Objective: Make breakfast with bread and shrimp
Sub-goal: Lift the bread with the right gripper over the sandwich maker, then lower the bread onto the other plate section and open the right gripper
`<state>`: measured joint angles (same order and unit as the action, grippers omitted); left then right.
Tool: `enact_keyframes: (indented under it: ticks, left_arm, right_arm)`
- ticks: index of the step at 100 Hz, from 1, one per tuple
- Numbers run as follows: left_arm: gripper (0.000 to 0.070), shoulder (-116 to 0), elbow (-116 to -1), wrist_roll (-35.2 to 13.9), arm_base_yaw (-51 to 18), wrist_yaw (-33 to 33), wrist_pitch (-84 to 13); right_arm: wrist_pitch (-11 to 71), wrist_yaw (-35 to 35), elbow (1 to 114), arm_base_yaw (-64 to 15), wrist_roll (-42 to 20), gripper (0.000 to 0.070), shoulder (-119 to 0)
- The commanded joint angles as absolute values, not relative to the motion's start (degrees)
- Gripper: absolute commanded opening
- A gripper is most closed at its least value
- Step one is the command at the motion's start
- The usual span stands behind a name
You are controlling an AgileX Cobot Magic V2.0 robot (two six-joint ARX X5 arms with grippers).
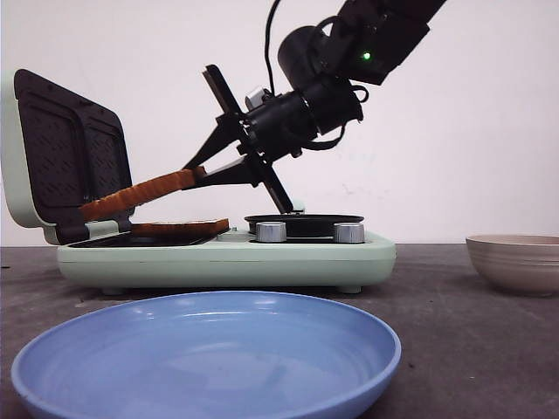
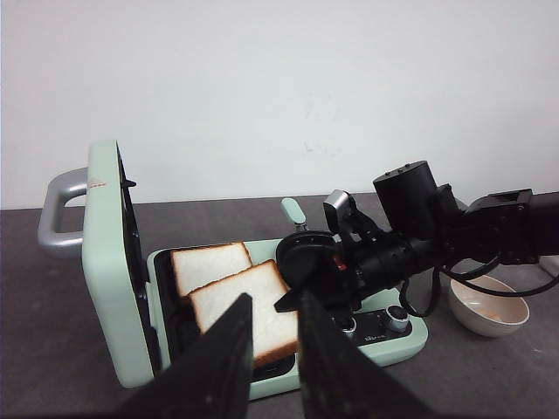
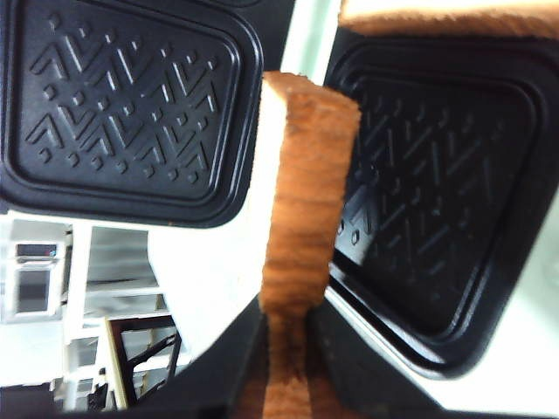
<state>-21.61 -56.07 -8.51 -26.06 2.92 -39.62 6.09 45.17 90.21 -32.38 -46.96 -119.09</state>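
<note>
The pale green sandwich maker (image 1: 262, 257), a low plastic appliance with black patterned plates, is seen standing on the dark grey table (image 1: 454, 305) with its hinged lid (image 1: 52, 157) raised, and the step in hand is judged to be the laying of a second slice beside the first. One thick square slice of white bread with a golden-brown crust (image 1: 179, 230) is lying flat on the lower plate; the other slice (image 1: 140, 194) is pinched by its edge between the jaws of the right gripper (image 1: 199, 173) and is held tilted, its far end low, near the raised lid, and its gripped end high. For this to be done well, the held slice should be levelled and squared over the empty plate beside the lying slice before the jaws are parted, and the release should be made low, so that the bread is not dropped askew or pushed against the lid. The wide shallow blue plate (image 1: 52, 358) in the foreground and the beige ribbed bowl (image 1: 515, 260) at the right edge are kept well apart from the work. The left gripper (image 2: 266, 349) is shown only in its own wrist view, its dark fingers spread a little with nothing between them. No shrimp can be made out with certainty: the plate beside the lying slice is bare, the bowl's inside is barely visible, and the bowl is cut off by the front view's edge.
</note>
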Motion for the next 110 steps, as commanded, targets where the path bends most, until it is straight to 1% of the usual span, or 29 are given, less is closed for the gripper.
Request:
enact_keyframes:
  ticks: [1, 38, 70, 91, 110]
  left_arm:
    - [0.0010, -21.6, -56.6, -8.4, -26.4, 2.8, -39.0]
    - [0.0010, -21.6, -56.6, -8.4, -26.4, 2.7, -39.1]
    - [0.0010, -21.6, -56.6, -8.4, -26.4, 2.7, -39.4]
    - [0.0010, -21.6, -56.6, -8.5, -26.4, 2.7, -39.4]
    - [0.0010, -21.6, -56.6, -8.5, -26.4, 2.7, -39.4]
  right_arm:
    - [5.5, 45.1, 91.6, -32.9, -47.7, 0.0000, -120.3]
    - [4.0, 43.5, 91.6, -32.9, -50.8, 0.0000, -120.3]
    - [2.8, 44.9, 91.6, -33.5, -51.4, 0.0000, -120.3]
    - [2.7, 44.7, 91.6, -33.6, -52.0, 0.0000, -120.5]
    - [2.3, 44.9, 91.6, -33.6, -53.8, 0.0000, -122.2]
